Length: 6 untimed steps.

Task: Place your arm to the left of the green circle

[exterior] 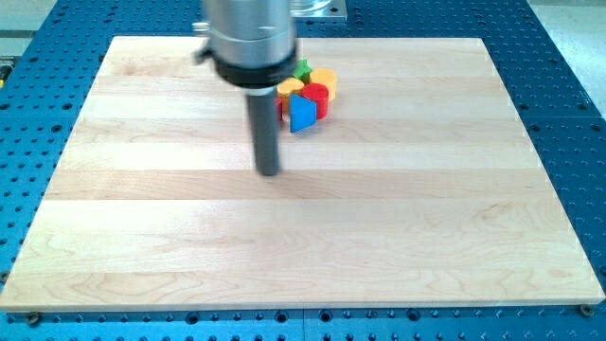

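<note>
My tip (270,172) rests on the wooden board (142,218), left of centre. A tight cluster of blocks sits above and to the right of it, near the view's top. In it I see a blue block (302,115), a red cylinder (316,98), a yellow block (323,78), another yellow block (290,87) and a small green block (302,69) at the top, partly hidden by the arm. The green block's shape cannot be made out. My tip is below and left of the cluster, apart from it.
The arm's wide grey and black body (248,43) covers the left part of the cluster. The board lies on a blue perforated table (568,114).
</note>
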Each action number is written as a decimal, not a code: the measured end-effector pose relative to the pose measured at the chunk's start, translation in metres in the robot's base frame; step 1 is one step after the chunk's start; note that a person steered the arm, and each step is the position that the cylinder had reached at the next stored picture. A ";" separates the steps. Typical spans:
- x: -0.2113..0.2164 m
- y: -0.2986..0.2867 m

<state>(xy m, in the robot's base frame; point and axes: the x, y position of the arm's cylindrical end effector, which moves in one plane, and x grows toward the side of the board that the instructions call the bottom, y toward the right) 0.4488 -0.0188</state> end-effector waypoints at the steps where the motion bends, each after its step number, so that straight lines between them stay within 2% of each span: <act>1: -0.018 0.002; 2: -0.018 -0.033; 3: -0.038 -0.088; 4: -0.083 -0.128; 5: -0.120 -0.145; 6: -0.124 -0.145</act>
